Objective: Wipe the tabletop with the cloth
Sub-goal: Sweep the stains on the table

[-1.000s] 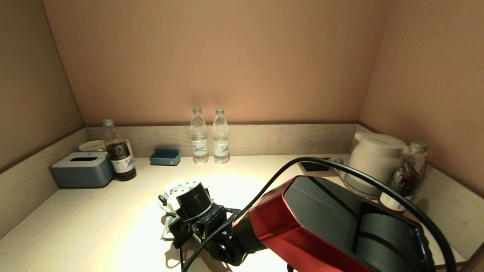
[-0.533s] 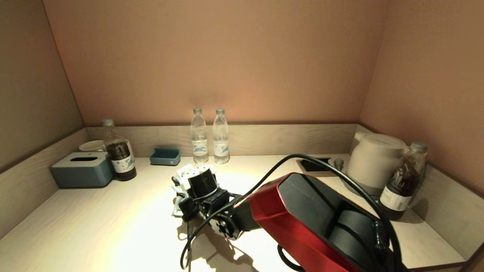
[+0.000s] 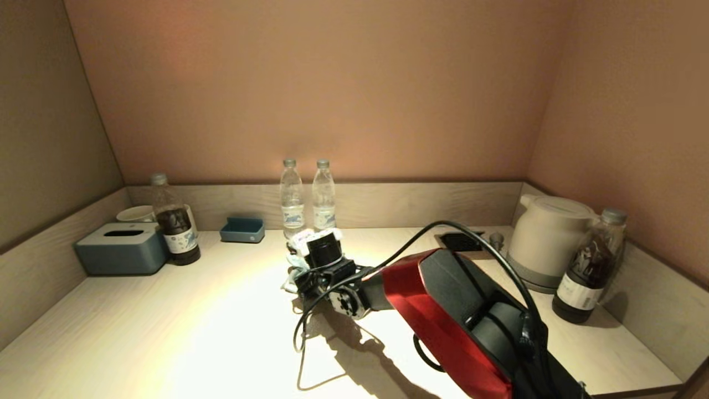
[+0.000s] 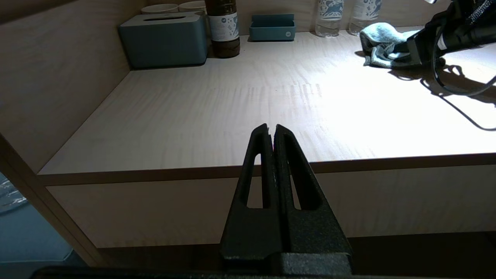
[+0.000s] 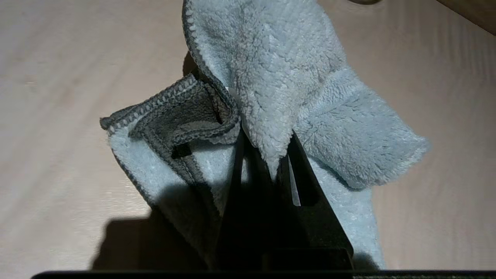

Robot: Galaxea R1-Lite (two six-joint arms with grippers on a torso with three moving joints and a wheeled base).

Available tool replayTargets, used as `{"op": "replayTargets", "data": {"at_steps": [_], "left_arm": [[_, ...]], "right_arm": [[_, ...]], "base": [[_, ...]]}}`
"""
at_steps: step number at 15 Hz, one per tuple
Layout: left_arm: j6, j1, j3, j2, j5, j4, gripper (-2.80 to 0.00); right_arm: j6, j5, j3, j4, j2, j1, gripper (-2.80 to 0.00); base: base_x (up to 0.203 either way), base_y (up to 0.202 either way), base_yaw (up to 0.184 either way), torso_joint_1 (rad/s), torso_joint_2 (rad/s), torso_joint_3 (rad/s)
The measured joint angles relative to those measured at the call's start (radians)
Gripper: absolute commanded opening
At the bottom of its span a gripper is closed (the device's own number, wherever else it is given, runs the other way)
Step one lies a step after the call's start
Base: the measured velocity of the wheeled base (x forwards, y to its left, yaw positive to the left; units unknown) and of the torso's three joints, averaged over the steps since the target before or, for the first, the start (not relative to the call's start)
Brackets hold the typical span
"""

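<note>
My right gripper (image 5: 267,135) is shut on the light-blue cloth (image 5: 271,73) and presses it on the pale tabletop (image 3: 166,332). In the head view the gripper (image 3: 296,277) sits at the table's middle back, just in front of the two water bottles, with the cloth (image 3: 289,285) mostly hidden under it. The left wrist view shows the cloth (image 4: 381,48) bunched at the gripper's tip. My left gripper (image 4: 271,128) is shut and empty, parked off the table's front edge (image 4: 155,173), out of the head view.
Two water bottles (image 3: 307,199) stand at the back rim. A blue tray (image 3: 241,230), a dark drink bottle (image 3: 174,221), a blue-grey tissue box (image 3: 121,249) and cups are at back left. A socket recess (image 3: 460,241), kettle (image 3: 545,241) and another dark bottle (image 3: 587,266) are at right.
My right gripper has slid the cloth away from me and to the right, from the table's middle toward the water bottles. The left arm has not moved.
</note>
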Motion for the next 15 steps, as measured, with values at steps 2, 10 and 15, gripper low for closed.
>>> {"op": "replayTargets", "data": {"at_steps": [2,10,15], "left_arm": [[0.0,0.002,0.0,0.0,0.0,0.0,-2.8],[0.001,0.0,0.0,0.0,-0.001,0.0,-2.8],[0.0,0.0,0.0,0.0,0.0,0.0,-2.8]], "right_arm": [[-0.012,0.002,-0.004,0.003,0.002,-0.038,-2.8],[-0.028,-0.003,-0.006,-0.031,-0.001,-0.14,-2.8],[-0.03,0.004,-0.005,-0.032,0.005,-0.162,-2.8]], "base": [[0.0,0.0,0.0,0.0,0.0,0.0],[0.0,0.0,0.0,0.0,0.0,0.0],[0.0,0.0,0.0,0.0,0.0,0.0]]}}
